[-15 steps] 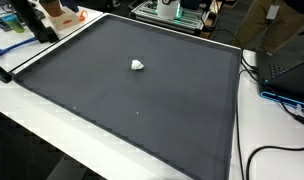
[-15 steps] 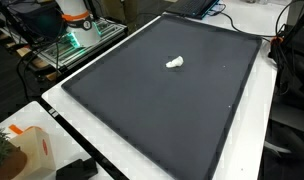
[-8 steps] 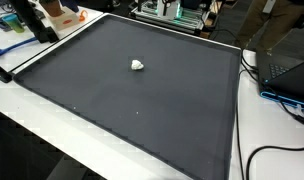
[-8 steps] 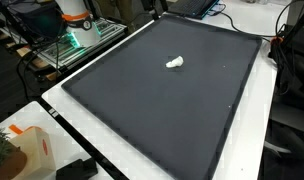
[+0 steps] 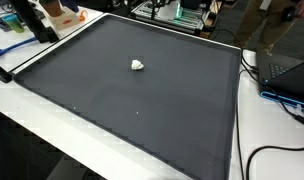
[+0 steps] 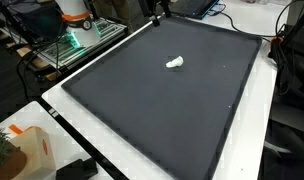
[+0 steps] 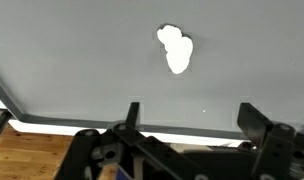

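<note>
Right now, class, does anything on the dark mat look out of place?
One small white lump lies alone near the middle of the dark mat, like a stray scrap. The open gripper is apart from it.

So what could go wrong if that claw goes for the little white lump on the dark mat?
The white lump is small and lies low on the dark mat. The open gripper might therefore dig into the mat, or close above the lump and catch nothing. The lump also looks light and crumpled, so if one side of the gripper touches first it could well push the lump aside instead of trapping it.
</note>
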### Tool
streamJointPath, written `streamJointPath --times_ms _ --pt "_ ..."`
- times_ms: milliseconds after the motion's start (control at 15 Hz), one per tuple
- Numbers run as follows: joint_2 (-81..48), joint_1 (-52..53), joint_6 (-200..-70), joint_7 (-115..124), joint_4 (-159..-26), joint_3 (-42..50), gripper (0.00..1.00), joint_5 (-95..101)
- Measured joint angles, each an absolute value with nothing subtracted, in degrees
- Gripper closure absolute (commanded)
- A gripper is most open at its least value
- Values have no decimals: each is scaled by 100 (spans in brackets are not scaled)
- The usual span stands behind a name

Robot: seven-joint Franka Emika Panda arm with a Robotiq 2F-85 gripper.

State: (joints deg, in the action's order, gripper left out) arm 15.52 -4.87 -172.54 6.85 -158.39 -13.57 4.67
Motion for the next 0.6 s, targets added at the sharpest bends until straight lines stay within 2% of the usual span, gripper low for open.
streamJointPath --times_ms 600 --pt "179 -631 -18868 803 -15823 -1316 0 432"
